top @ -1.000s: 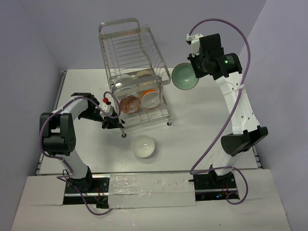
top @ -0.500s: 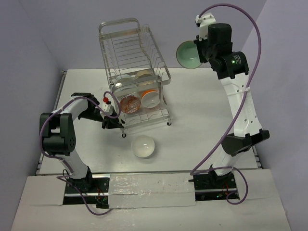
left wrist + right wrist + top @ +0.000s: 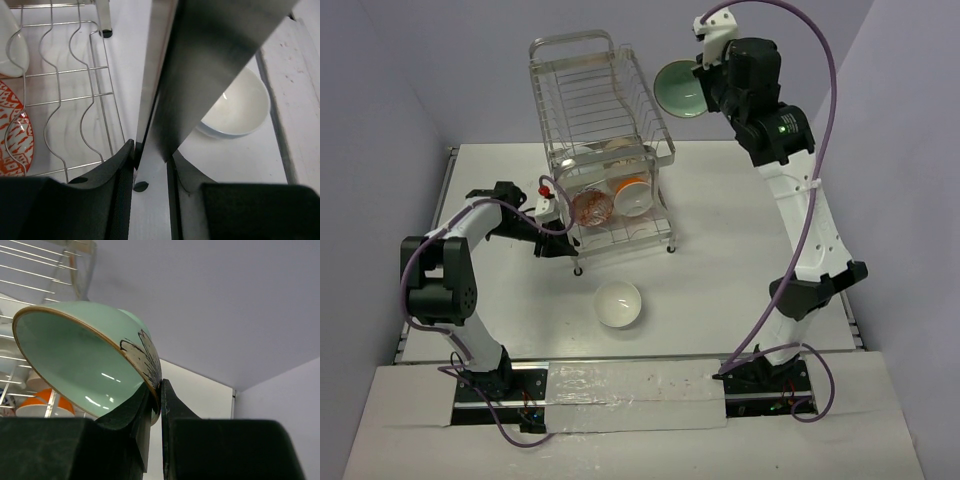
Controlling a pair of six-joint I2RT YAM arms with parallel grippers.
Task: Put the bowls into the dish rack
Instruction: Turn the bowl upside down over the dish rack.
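Looking down from above, we saw the flat white table [image 3: 740,230] bearing everything. On its far half, left of centre, stood the tall two-tier silver wire dish rack [image 3: 600,110]. Its lower tier held an orange-red patterned ceramic bowl [image 3: 591,207] set on edge, with a white bowl with an orange outside [image 3: 633,194] just beside it. More white bowls sat behind these, too crowded for us to count.

A plain white round ceramic bowl [image 3: 618,303] sat upright on the table, near the rack's front and well apart from both grippers.

The pale mint-green ceramic bowl with a flower mark [image 3: 680,88] hung in the air just beside the rack's upper right corner, tilted with its mouth turned toward the rack. The right gripper [image 3: 708,85] held it. In the right wrist view its jaws were clenched on the rim, one finger inside and one outside.

The left gripper [image 3: 560,247] was at the rack's near left corner. In the left wrist view its jaws were clamped on a flat metal upright of the dish rack.
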